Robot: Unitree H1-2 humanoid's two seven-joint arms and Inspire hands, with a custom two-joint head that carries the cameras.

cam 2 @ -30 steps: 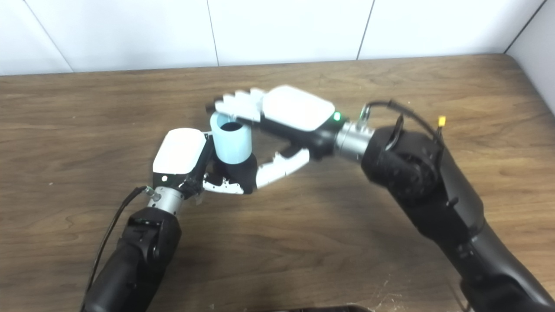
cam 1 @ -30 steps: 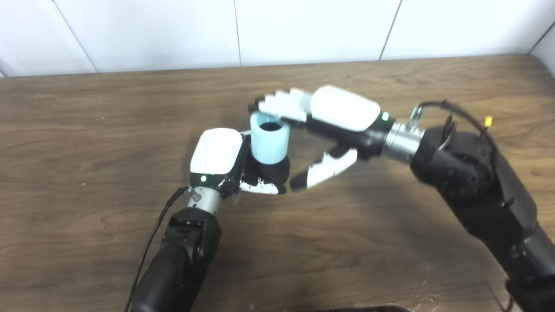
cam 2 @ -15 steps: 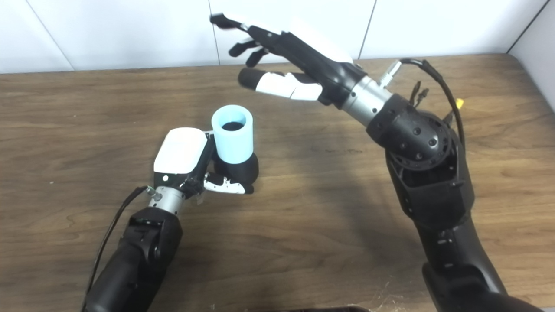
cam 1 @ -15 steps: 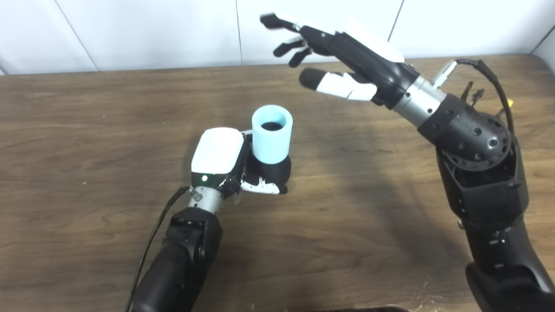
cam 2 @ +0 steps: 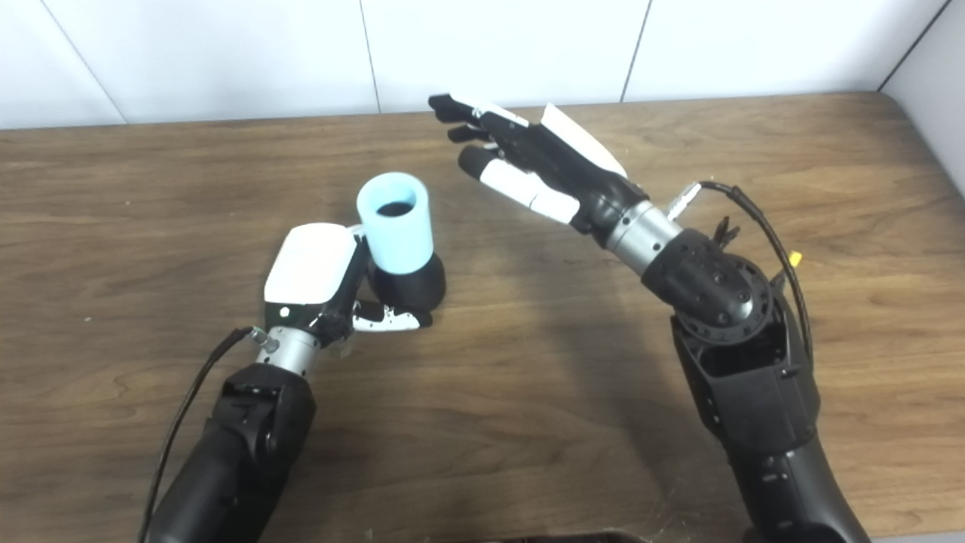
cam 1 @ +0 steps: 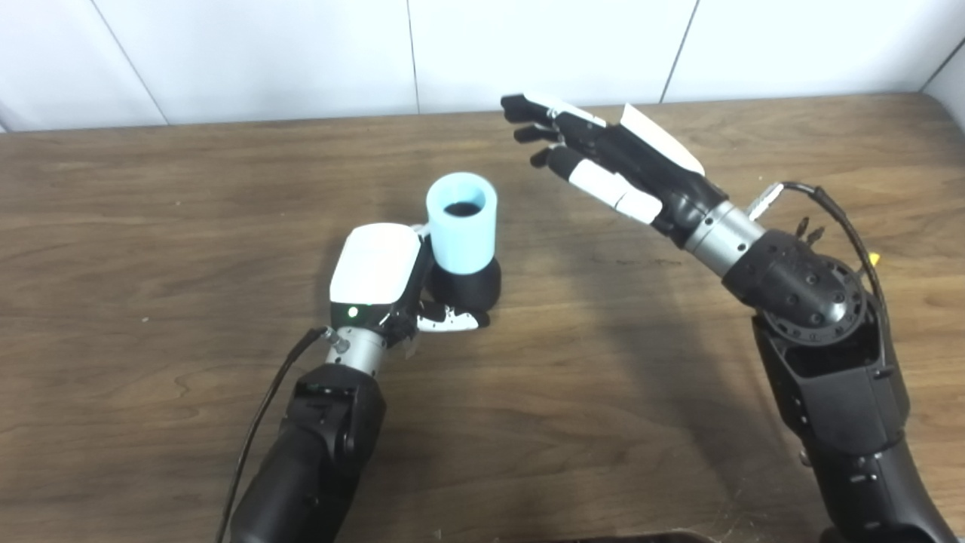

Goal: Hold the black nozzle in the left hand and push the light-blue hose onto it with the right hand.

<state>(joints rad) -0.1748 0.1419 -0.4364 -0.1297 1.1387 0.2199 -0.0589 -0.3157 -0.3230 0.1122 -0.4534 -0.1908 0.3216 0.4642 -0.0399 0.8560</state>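
Observation:
My left hand [cam 1: 381, 275] is shut on the black nozzle [cam 1: 466, 287], which stands upright just above the wooden table [cam 1: 151, 226]. The light-blue hose [cam 1: 461, 221], a short open-topped tube, sits on top of the nozzle, its dark bore facing up. My right hand [cam 1: 603, 170] hangs in the air to the right of the hose and behind it, open with fingers spread, touching nothing. The nozzle's lower part is partly hidden by my left fingers [cam 2: 381, 320].
A white panelled wall [cam 1: 528, 45] runs along the table's far edge. The table's right edge meets a side wall [cam 2: 935, 113]. Cables loop off both wrists.
My right hand let go of the hose, rose up and away toward the wall, then dropped back to hover right of it. The left hand with nozzle and hose shifted slightly left.

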